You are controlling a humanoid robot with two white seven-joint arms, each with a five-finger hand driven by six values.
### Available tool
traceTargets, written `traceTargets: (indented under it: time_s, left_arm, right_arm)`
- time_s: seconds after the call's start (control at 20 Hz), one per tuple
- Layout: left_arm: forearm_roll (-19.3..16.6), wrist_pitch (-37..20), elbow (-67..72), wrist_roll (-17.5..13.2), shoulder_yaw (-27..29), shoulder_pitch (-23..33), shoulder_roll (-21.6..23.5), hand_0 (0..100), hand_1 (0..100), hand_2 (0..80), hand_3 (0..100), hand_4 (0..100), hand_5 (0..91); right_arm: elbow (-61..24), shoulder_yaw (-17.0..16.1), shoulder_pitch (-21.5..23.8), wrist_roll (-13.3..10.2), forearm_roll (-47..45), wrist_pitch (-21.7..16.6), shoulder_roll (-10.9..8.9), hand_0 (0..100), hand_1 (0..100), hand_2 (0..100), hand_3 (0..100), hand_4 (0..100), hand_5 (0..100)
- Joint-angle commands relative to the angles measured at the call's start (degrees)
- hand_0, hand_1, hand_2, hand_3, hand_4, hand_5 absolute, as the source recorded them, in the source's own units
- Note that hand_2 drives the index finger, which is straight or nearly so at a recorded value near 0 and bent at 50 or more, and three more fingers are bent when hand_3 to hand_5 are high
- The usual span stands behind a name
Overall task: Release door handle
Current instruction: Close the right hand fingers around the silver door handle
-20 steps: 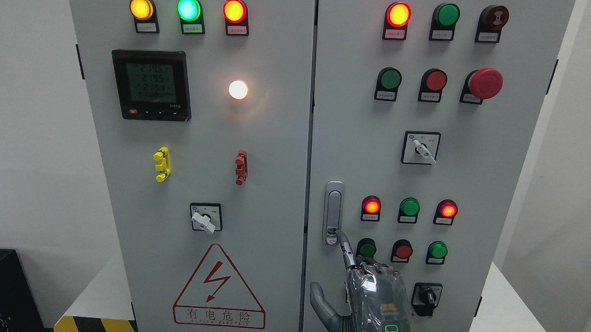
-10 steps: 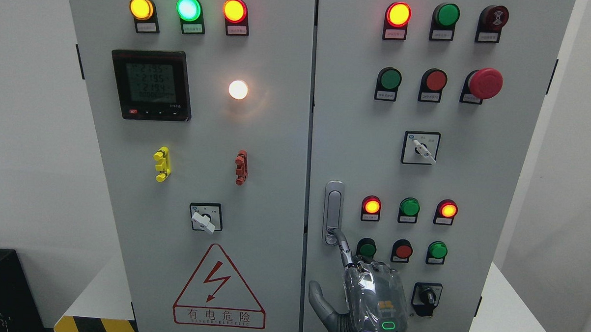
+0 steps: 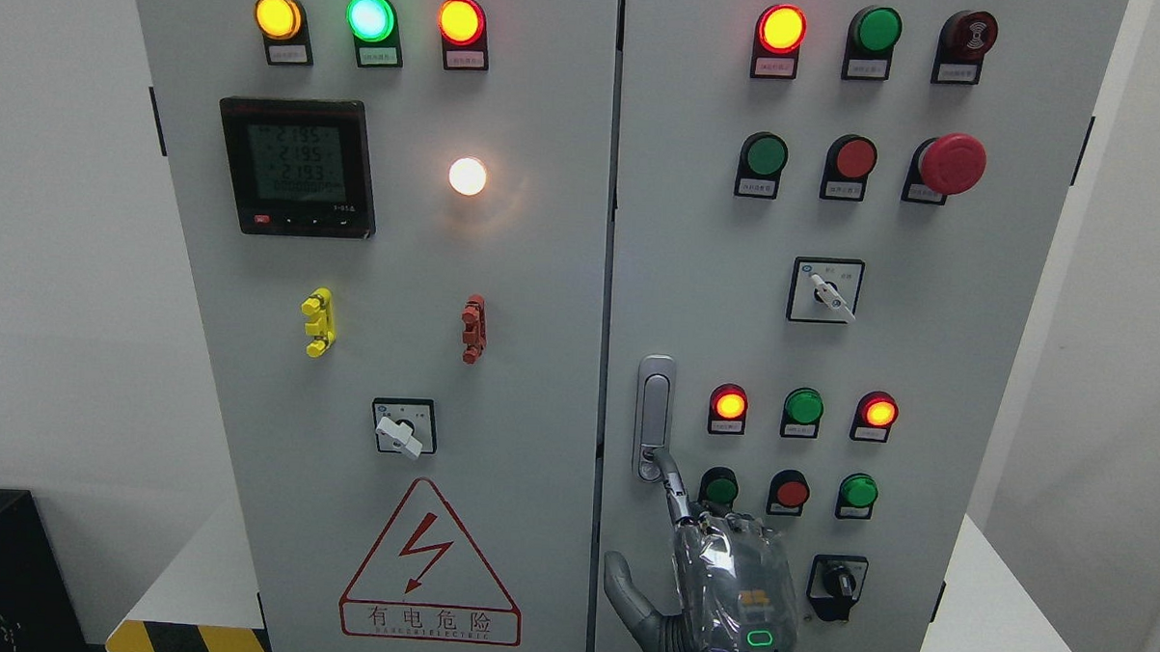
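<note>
A slim silver door handle (image 3: 654, 417) stands upright at the left edge of the cabinet's right door (image 3: 698, 272). My right hand (image 3: 726, 577) rises from the bottom edge just below it, back of the hand facing me. Its index fingertip (image 3: 656, 458) is stretched out and touches the round lock at the handle's lower end. The other fingers are curled at the knuckles, and the thumb (image 3: 624, 583) sticks out to the left. The hand grasps nothing. The handle lies flat in its recess. My left hand does not show.
Lit and unlit push buttons (image 3: 804, 408) sit right of the handle, with a rotary switch (image 3: 836, 586) beside my hand. The left door (image 3: 399, 262) carries a meter (image 3: 298, 167), a selector switch (image 3: 403, 426) and a red warning triangle (image 3: 429, 562). White walls flank the cabinet.
My right hand has crept slightly to the left. Its index fingertip has stayed at the lock on the handle's lower end.
</note>
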Motion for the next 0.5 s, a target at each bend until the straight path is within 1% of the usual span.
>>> traceTargets:
  time_s: [0.0, 0.45]
  left_arm:
    - [0.0, -0.06, 0.0, -0.05, 0.0, 0.0, 0.0, 0, 0, 4.7, 11, 1, 0.0]
    - [0.0, -0.06, 0.0, -0.05, 0.0, 0.0, 0.0, 0, 0, 4.5, 11, 1, 0.0]
  right_arm:
    - [0.15, 0.25, -0.04, -0.22, -0.03, -0.06, 0.18, 35, 25, 0, 75, 73, 74]
    - [0.59, 0.25, 0.13, -0.22, -0.03, -0.06, 0.18, 35, 25, 0, 75, 73, 74]
